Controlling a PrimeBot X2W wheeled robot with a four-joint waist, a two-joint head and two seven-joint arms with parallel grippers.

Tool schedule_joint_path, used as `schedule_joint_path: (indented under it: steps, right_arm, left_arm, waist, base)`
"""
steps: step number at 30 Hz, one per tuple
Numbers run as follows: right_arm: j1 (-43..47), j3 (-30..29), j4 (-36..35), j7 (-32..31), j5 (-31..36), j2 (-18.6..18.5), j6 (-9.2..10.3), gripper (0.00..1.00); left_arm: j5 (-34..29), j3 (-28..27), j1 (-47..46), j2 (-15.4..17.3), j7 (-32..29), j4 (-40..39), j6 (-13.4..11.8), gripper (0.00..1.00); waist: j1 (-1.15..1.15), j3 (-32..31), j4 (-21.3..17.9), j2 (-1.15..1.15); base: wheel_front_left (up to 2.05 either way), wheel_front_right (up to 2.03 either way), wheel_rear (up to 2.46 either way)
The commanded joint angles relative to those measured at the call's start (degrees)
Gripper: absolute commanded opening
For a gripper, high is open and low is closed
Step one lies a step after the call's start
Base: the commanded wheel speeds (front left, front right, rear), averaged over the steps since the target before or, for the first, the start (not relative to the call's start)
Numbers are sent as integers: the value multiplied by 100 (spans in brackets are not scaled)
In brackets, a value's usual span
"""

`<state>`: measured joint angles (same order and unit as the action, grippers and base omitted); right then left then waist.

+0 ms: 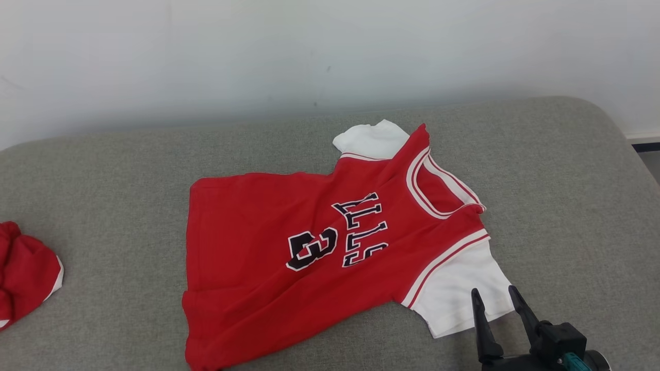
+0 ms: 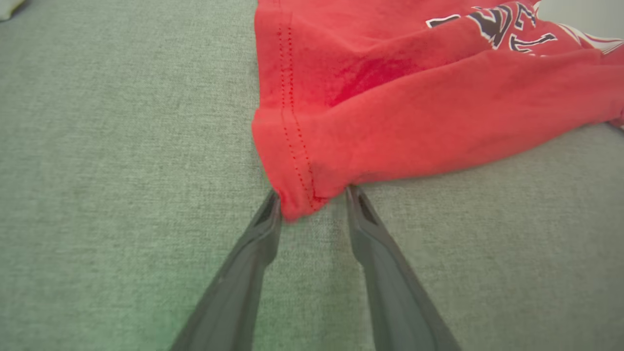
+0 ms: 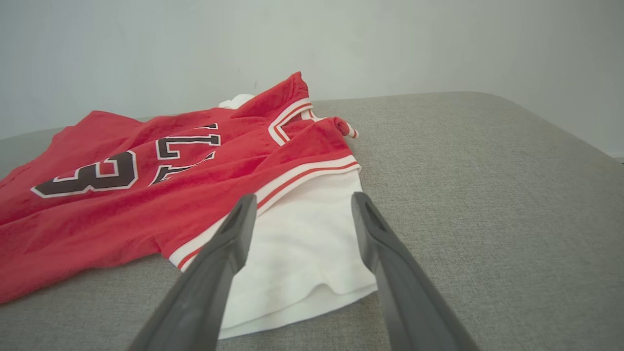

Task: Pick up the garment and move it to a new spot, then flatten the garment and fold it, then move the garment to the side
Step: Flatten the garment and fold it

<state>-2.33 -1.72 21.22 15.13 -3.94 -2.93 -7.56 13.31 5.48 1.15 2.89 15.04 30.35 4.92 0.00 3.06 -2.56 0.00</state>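
While the red garment (image 1: 309,247) lies spread face up across the middle of the grey cushion (image 1: 103,180), its collar points toward the robot's right and its hem toward the left, so the black number 3 and the lettering read sideways in the head view. One white sleeve (image 1: 459,293) rests flat at the near right, and the other white sleeve (image 1: 371,139) pokes out at the far side, close to the pale wall (image 1: 258,51). The cloth is wrinkled, with a raised fold along its near edge. In the left wrist view, the left gripper (image 2: 312,195) sits low on the cushion with the near hem corner bunched between its fingertips; both tips touch the fabric but stand apart, and I cannot tell whether they are pinching it. The right gripper (image 1: 493,289) shows at the lower right of the head view, its two dark fingers spread wide, with their tips over the outer edge of the near sleeve and nothing between them. A second red cloth (image 1: 23,273) with white trim lies crumpled at the cushion's left edge, well apart from the garment.
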Motion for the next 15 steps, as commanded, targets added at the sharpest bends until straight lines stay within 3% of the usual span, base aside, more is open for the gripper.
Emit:
schedule_joint_path:
  steps: [1,11,15]
  right_arm:
    - [-42,-21,4,0,-12,5,15,100]
    - [-238,-671,197,-1,-68,2,15,100]
    - [-354,-944,600,-1,3,9,15,100]
  left_arm:
    - [-43,2,-36,0,20,10,9,0]
    - [-33,44,-134,-2,20,121,126,0]
    - [-48,70,-136,-1,20,80,155,0]
  waist:
    - [0,28,-15,0]
    - [0,139,-3,0]
    - [0,181,44,0]
  base:
    - [0,0,0]
    - [0,0,0]
    - [0,0,0]
